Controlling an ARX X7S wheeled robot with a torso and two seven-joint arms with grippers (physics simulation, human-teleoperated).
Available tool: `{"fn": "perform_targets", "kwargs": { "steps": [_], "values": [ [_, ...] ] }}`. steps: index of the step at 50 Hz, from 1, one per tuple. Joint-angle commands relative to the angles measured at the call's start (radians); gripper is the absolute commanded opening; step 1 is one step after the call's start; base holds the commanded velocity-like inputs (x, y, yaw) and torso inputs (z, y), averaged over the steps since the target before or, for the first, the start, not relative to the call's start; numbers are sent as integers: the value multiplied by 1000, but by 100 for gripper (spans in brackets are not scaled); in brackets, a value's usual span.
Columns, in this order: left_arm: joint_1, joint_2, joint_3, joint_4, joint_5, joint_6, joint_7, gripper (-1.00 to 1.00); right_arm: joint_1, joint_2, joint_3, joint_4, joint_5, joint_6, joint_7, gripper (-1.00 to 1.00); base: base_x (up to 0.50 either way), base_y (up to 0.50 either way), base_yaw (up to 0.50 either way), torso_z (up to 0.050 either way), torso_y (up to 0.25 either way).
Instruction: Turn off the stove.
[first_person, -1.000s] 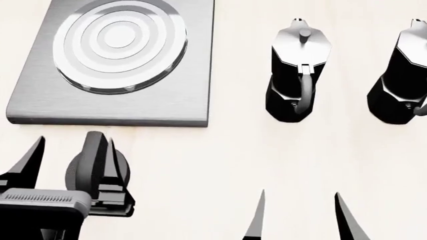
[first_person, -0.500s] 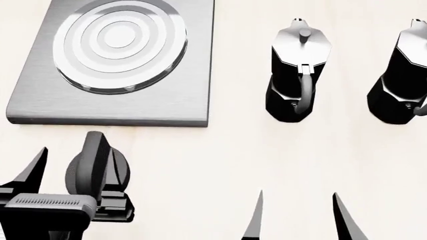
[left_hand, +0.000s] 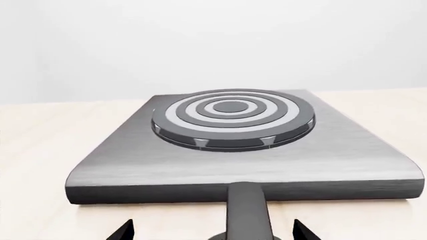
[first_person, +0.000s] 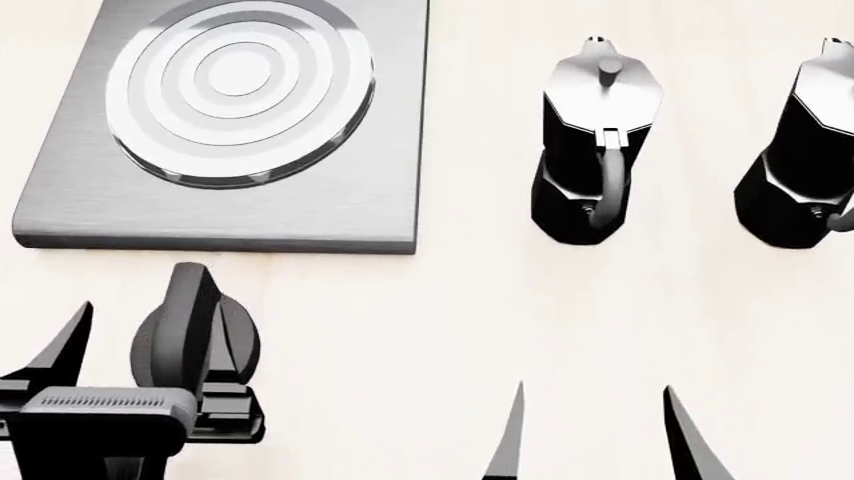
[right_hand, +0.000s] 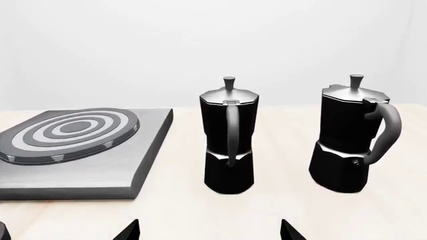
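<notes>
Black knob (first_person: 194, 335) between left gripper (first_person: 147, 345) fingers.

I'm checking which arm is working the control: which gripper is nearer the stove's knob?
Left. The left gripper has its fingers on either side of the knob, just below the stove. The right gripper hangs open well off to the right, below the moka pots.

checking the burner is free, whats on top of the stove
Nothing sits on the stove: its round burner with its rings is bare in all three views. Both coffee pots stand on the table beside it. What lies under the plate is covered.
</notes>
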Motion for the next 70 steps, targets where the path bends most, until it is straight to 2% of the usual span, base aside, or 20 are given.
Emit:
{"fn": "perform_targets", "kwargs": {
  "steps": [1, 36, 70],
  "values": [
    [-6, -1, 3, -23, -3, 8, -6, 100, 0, 4, -3, 1, 2, -4, 2, 100, 0, 0, 0, 0, 0],
    [-14, -5, 8, -77, -38, 1, -10, 100, 1, 14, -8, -1, 12, -8, 10, 100, 0, 0, 0, 0, 0],
    [59, -39, 10, -13, -85, -44, -24, 100, 6, 22, -16, -5, 19, -8, 19, 100, 0, 0, 0, 0, -1]
  ]
}}
